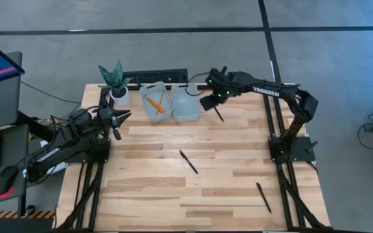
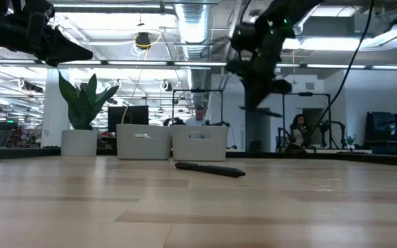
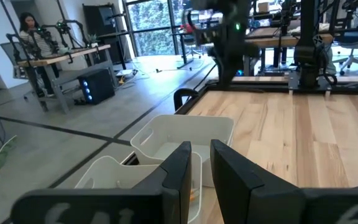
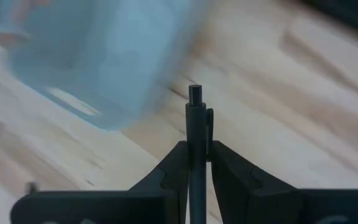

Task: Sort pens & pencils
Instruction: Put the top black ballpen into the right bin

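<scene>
Currently, operator, your count from left to right runs as follows.

Left arm: one, waiting at the surface's (image 1: 225,152) left edge beside the potted plant (image 1: 116,81); its jaws (image 1: 116,133) stand a narrow gap apart and hold nothing.

Bins: two, side by side at the far edge. The left bin (image 1: 155,101) holds the orange pencils (image 1: 156,104); you can see at least two, crossed, and a third cannot be made out. Just beside it, the right bin (image 1: 186,103) shows nothing inside from above.

Pens: three. One pen (image 1: 188,162) lies loose near the surface's middle, well apart from everything. A second, the held pen (image 4: 194,143), is clamped nearly level between the right arm's jaws (image 1: 213,103), which are closed on it, raised just beside the right bin's near corner. A third pen (image 1: 263,197) lies near the front right corner, close to that edge.

Open room: bare wood surrounds the middle pen on all sides; the front left quarter carries nothing.
</scene>
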{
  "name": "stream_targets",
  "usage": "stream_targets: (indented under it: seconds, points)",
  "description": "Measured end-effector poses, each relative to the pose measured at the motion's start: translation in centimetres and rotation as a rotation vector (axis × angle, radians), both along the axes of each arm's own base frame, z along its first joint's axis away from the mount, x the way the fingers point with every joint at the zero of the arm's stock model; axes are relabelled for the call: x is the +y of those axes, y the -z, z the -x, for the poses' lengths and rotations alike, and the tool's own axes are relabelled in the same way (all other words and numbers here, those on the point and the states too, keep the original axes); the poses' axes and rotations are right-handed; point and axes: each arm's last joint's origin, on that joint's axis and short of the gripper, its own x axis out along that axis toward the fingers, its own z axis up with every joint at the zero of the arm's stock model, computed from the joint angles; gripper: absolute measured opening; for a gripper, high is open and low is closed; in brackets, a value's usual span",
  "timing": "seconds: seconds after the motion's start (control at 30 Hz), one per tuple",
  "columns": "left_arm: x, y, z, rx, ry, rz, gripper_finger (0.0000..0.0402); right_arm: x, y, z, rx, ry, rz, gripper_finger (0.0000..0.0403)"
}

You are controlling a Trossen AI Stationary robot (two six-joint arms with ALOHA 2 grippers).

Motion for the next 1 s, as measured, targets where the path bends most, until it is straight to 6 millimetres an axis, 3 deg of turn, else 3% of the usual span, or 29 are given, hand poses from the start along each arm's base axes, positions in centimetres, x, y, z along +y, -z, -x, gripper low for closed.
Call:
stream_targets:
  seconds: [0.3, 0.57, 0.83, 1.0]
  points:
    - [0.0, 0.0, 0.0, 0.000, 0.000, 0.000, 0.0052, -0.1, -5.5, -2.8, -0.276, -0.037, 0.149, 0.0082]
    - [0.0, 0.0, 0.0, -0.001, 0.000, 0.001, 0.0052, 0.0, -7.7, -4.5, -0.477, -0.095, 0.285, 0.0082]
    - [0.0, 0.0, 0.0, -0.001, 0.000, 0.002, 0.0052, -0.7, -7.4, -5.2, -0.516, -0.109, 0.334, 0.0082]
    - [0.0, 0.0, 0.0, -0.001, -0.001, 0.002, 0.0052, -1.5, -4.8, -6.7, -0.468, -0.115, 0.309, 0.0082]
